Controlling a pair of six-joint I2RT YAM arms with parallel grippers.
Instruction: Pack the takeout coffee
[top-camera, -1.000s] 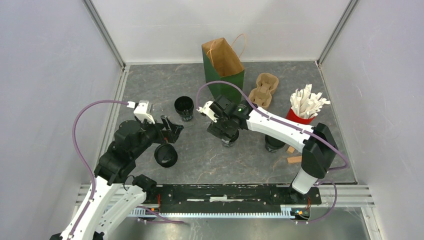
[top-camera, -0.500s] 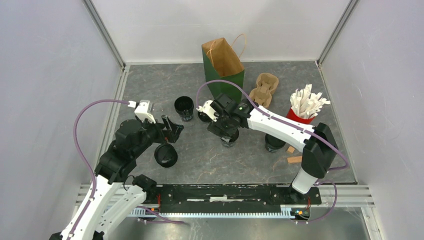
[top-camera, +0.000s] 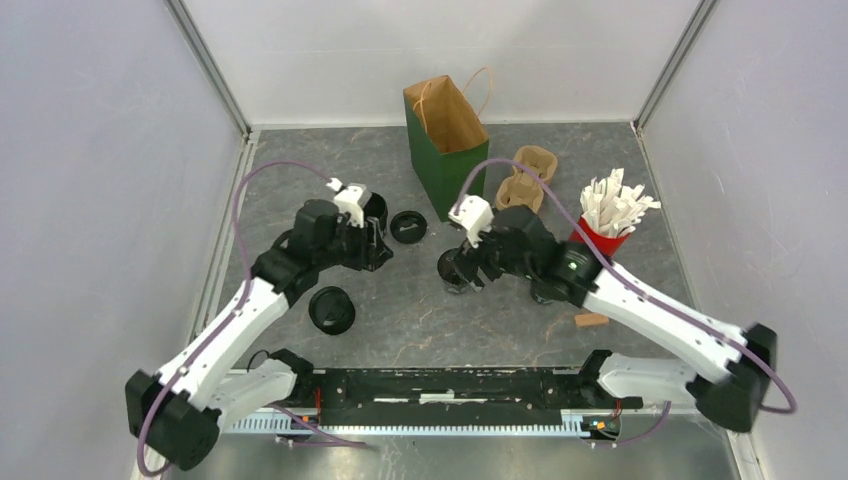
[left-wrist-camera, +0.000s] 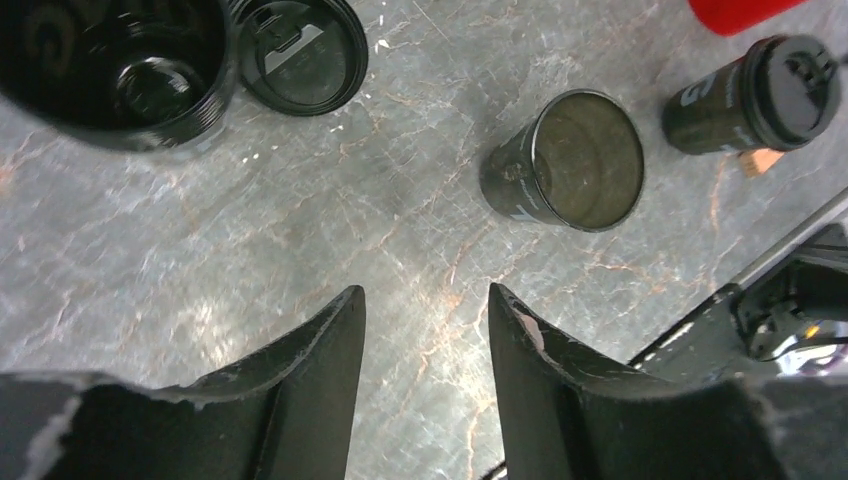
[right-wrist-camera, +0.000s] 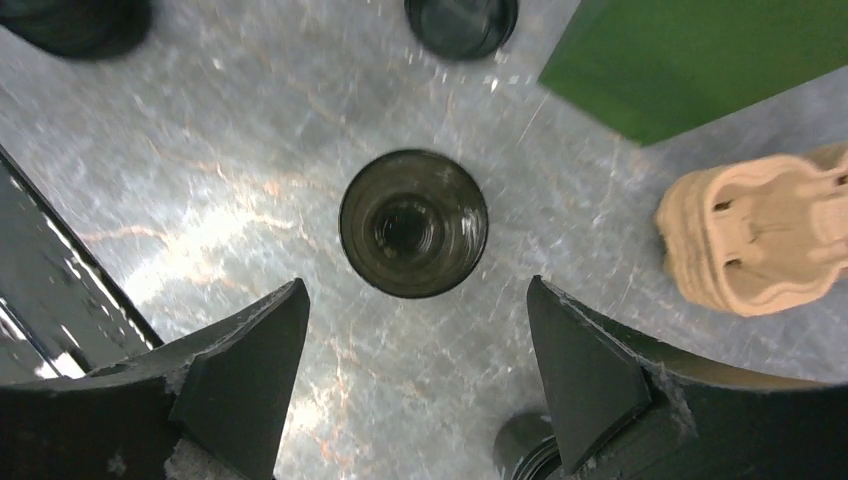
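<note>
We're seeing the bag (top-camera: 447, 150) standing open at the worktop's back edge, middle. The right gripper (right-wrist-camera: 415, 292) is hovering, jaws wide apart and empty, pointing at a slant toward a lidless cup (right-wrist-camera: 413, 222) mid-worktop, in front of the bag; the cup is standing upright, its axis lying at a wide angle to our approach line. The left gripper (left-wrist-camera: 425, 292) is sitting partly spread, also empty, near a second cup (left-wrist-camera: 110, 70) and a loose lid (left-wrist-camera: 300, 50), toward the left edge. We're judging the right arm nearer its cup.

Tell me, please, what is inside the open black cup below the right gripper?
The open black cup looks empty: only its dark ringed bottom shows. The table beneath it is covered.
</note>
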